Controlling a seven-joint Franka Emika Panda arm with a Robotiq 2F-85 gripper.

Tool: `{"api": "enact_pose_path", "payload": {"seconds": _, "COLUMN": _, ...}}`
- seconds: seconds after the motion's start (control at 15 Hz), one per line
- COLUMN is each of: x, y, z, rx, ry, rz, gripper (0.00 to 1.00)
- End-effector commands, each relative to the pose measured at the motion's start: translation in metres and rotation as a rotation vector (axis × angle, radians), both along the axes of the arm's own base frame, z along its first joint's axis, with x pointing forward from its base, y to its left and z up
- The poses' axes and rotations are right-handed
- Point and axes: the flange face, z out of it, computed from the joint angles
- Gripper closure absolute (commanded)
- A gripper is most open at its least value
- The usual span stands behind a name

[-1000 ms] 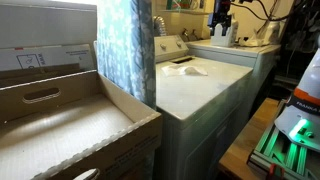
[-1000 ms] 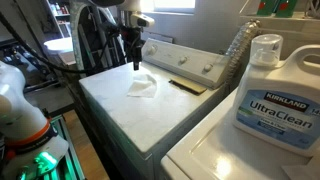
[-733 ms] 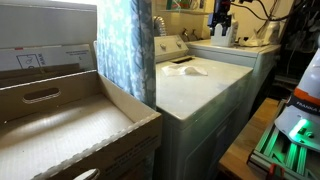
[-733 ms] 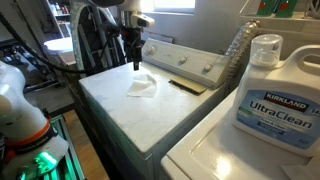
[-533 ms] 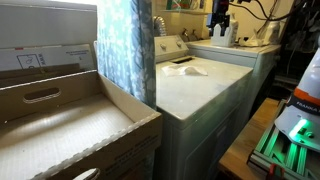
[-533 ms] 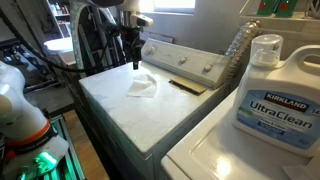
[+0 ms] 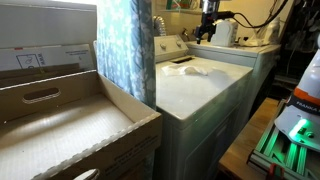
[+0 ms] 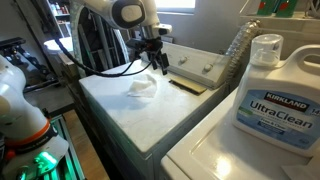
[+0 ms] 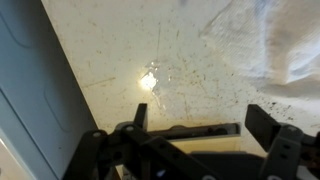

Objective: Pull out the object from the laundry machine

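Note:
The laundry machine [image 8: 120,115] is the white top-loader with a raised rear control panel [image 8: 195,63]; it also shows in an exterior view [image 7: 205,95]. The object [image 8: 188,87] is a small tan flat piece at an open dark slot in the top just in front of the panel, also seen in an exterior view [image 7: 180,61]. A pale cloth [image 8: 143,88] lies beside it. My gripper [image 8: 160,66] hangs well above the top between cloth and panel, open and empty. In the wrist view my gripper [image 9: 200,120] has its fingers wide apart over the speckled top, with the cloth [image 9: 270,40] at upper right.
A second appliance [image 8: 230,150] in the foreground carries a large detergent bottle [image 8: 270,90]. A cardboard box [image 7: 60,120] and a blue patterned curtain [image 7: 125,50] stand by the machine's side. The robot base [image 8: 25,110] stands in front.
The arm has shifted a short way sideways along the control panel; the gripper now hangs over the cloth's far side, closer to the slot. Nothing else moved.

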Motion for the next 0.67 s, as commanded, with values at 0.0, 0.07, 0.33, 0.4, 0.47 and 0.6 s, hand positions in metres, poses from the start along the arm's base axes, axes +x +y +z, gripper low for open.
{"api": "enact_pose_path", "payload": {"seconds": 0.0, "x": 0.011, "y": -0.005, "z": -0.009, "rx": -0.007, "ry": -0.026, "rz": 0.003, "gripper": 0.00}}
{"api": "enact_pose_path", "payload": {"seconds": 0.07, "x": 0.020, "y": -0.009, "z": -0.019, "rx": -0.012, "ry": -0.039, "rz": 0.004, "gripper": 0.00}}
{"api": "enact_pose_path", "payload": {"seconds": 0.33, "x": 0.033, "y": -0.014, "z": -0.030, "rx": -0.017, "ry": -0.040, "rz": 0.004, "gripper": 0.00}}
{"api": "enact_pose_path", "payload": {"seconds": 0.4, "x": 0.036, "y": -0.020, "z": -0.041, "rx": -0.021, "ry": -0.010, "rz": -0.016, "gripper": 0.00}}
{"api": "enact_pose_path", "payload": {"seconds": 0.47, "x": 0.038, "y": -0.025, "z": -0.046, "rx": -0.038, "ry": -0.008, "rz": -0.026, "gripper": 0.00}}
{"api": "enact_pose_path", "payload": {"seconds": 0.6, "x": 0.043, "y": -0.029, "z": -0.061, "rx": -0.016, "ry": -0.027, "rz": 0.000, "gripper": 0.00}}
